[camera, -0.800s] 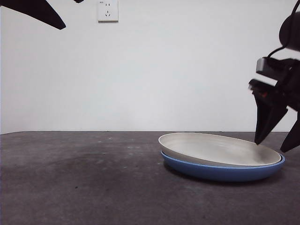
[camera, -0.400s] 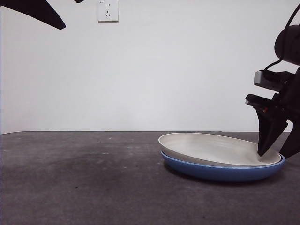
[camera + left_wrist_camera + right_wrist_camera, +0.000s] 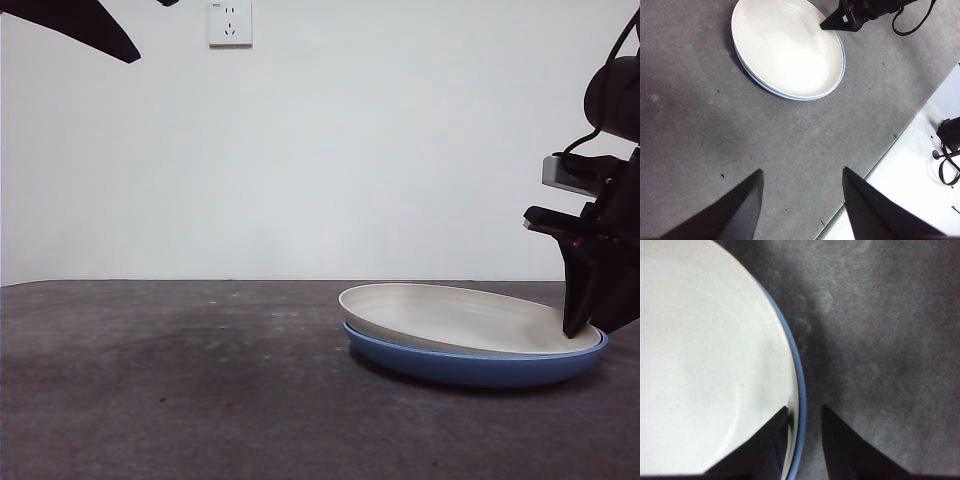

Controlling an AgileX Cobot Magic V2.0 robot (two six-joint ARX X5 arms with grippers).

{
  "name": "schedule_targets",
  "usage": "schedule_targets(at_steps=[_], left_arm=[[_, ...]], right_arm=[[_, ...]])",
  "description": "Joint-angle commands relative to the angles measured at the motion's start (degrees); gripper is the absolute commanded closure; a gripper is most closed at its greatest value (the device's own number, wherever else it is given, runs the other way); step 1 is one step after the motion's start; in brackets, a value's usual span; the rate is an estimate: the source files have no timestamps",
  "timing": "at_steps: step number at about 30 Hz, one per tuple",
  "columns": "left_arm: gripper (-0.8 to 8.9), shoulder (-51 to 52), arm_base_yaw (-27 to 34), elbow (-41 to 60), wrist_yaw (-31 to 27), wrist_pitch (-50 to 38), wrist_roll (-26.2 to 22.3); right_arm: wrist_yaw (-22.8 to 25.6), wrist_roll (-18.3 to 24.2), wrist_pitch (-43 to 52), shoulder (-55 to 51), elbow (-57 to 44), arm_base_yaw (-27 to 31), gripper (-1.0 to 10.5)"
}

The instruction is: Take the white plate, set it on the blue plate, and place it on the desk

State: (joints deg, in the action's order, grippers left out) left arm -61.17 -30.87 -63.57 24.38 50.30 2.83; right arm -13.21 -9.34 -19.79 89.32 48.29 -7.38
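White plate (image 3: 455, 317) sits in blue plate (image 3: 470, 367); right end effector (image 3: 805, 412) straddles both rims.

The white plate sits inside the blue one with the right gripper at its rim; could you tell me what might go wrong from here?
The right gripper straddles both rims, so it may pinch the blue plate along with the white plate. An edge grip could also let the plate tilt or slip.

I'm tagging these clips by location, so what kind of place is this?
Probably an indoor robot lab or test bench: a bare white wall with a socket, a plain grey desk, and only stacked plates, the white plate on the blue plate.
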Motion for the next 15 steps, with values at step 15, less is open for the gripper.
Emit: schedule_targets(at_steps=[15], left_arm=[[5.61, -0.26, -0.26, -0.37, 0.33, -0.61, -0.66]], right_arm=[[-0.70, -1.70, 0.52, -1.36, 0.61, 0.68, 9.3]])
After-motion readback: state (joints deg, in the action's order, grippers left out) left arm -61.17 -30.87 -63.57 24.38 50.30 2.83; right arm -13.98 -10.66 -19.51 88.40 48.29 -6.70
